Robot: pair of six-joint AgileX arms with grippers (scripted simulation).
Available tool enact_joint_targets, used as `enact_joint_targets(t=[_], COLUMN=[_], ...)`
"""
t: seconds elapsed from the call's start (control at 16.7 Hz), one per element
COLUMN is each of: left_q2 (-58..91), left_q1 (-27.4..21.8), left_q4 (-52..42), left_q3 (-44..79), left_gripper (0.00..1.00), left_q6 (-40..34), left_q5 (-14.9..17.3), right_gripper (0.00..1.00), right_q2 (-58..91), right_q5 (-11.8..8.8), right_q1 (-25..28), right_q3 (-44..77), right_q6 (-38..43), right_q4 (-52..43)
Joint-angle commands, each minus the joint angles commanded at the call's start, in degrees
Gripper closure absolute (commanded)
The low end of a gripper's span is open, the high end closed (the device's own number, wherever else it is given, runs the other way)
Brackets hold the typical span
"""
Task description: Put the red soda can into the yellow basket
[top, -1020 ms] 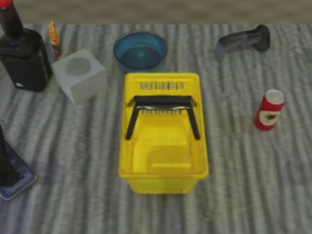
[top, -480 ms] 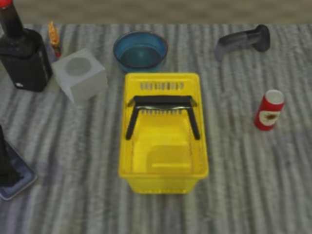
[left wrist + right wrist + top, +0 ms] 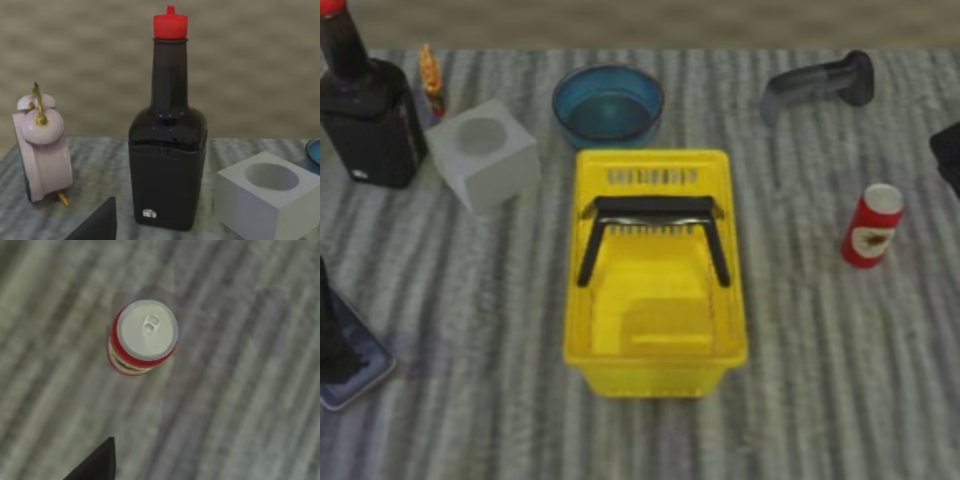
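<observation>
The red soda can [image 3: 871, 226] stands upright on the striped cloth, well to the right of the yellow basket [image 3: 590, 300]. The basket sits mid-table with its black handle [image 3: 653, 210] folded across the top. A dark part of my right arm [image 3: 949, 153] shows at the right edge, above and beyond the can. From the right wrist view I look down on the can's silvery top [image 3: 148, 330]. One dark fingertip [image 3: 100, 462] is visible there, clear of the can. My left arm [image 3: 328, 330] stays parked at the left edge.
A blue bowl [image 3: 608, 104] sits behind the basket and a grey handheld scanner [image 3: 817, 84] at the back right. A dark bottle with a red cap [image 3: 365, 110], a white cube with a round hollow [image 3: 483, 154] and a pink alarm clock [image 3: 42, 150] stand at the back left.
A dark part of my right arm has come into the top view at the right edge, beyond the can. The can, basket and left arm have not moved.
</observation>
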Motion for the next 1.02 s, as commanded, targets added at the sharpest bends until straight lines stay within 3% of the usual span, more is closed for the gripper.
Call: enact_joint_targets(t=[0.48, 1.02], left_q2=[0.0, 0.0], left_q1=[0.0, 0.0], left_q4=[0.0, 0.0], left_q3=[0.0, 0.0], left_gripper=[0.00, 0.00], left_q6=[0.0, 0.0], left_q5=[0.0, 0.0], right_gripper=[0.00, 0.00], right_q2=[37.7, 43.4], right_q5=[-0.1, -0.1], right_q1=[3.8, 4.2], right_q3=[30.5, 34.6], right_q6=[-8.6, -10.1], right_q4=[-19.7, -22.9])
